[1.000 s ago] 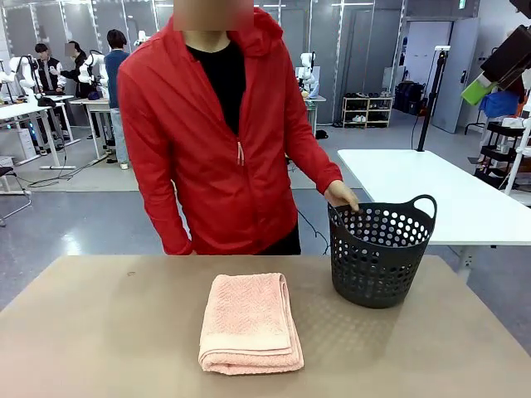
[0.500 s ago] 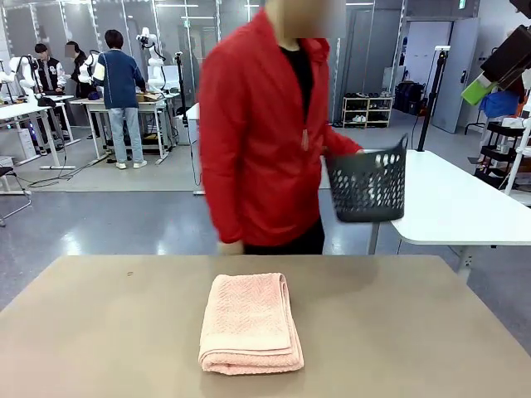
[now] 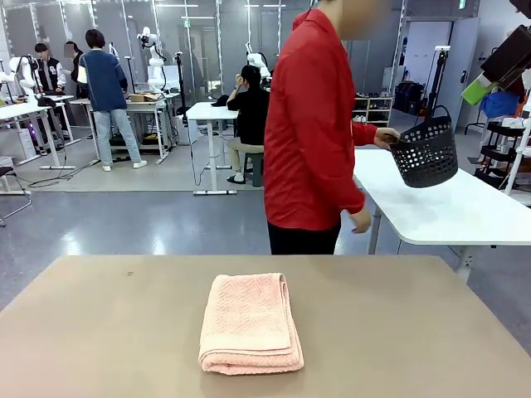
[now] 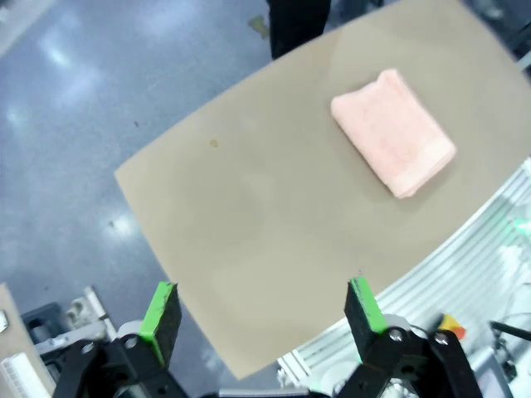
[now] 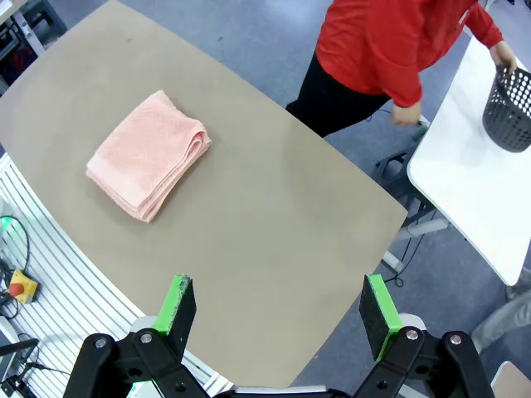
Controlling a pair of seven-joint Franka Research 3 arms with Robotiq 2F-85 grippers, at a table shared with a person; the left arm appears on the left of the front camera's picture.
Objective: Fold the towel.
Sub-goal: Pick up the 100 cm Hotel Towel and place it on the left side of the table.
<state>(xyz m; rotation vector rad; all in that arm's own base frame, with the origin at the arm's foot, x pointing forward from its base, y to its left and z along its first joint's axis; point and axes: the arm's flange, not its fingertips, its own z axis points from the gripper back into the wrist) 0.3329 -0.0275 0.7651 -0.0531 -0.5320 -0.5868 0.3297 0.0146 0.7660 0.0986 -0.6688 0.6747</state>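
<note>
1. The left hand point(image 4: 259, 311) hangs high above the brown surface point(image 4: 274, 207), its two green-padded fingers point(image 4: 159, 311) spread wide with nothing between them.
2. The right hand point(image 5: 280, 317) is likewise released, its fingers point(image 5: 176, 304) wide apart and empty, well above the near edge of the same surface point(image 5: 274, 224).
3. The towel point(image 3: 250, 322) lies folded in a neat rectangular stack near the middle of the surface point(image 3: 415, 348), slightly toward the robot's side. Its layered, rounded fold edge faces the robot, and the herringbone weave shows on the top layer.
4. In the left wrist view the towel point(image 4: 393, 133) lies far from the fingers, toward the upper right of the picture; in the right wrist view it point(image 5: 149, 155) sits at upper left, well clear of the hand.
5. Neither hand touches the towel.
6. Beyond the far edge of the surface a person in a red jacket point(image 3: 311, 133) stands turned sideways, away from the towel.
7. The person's outstretched hand point(image 3: 385, 137) grips the rim of a dark perforated basket point(image 3: 426, 151), tilted in the air just above a white table point(image 3: 440, 207) off to the robot's right.
8. The person's other hand point(image 3: 360, 220) hangs at the side.
</note>
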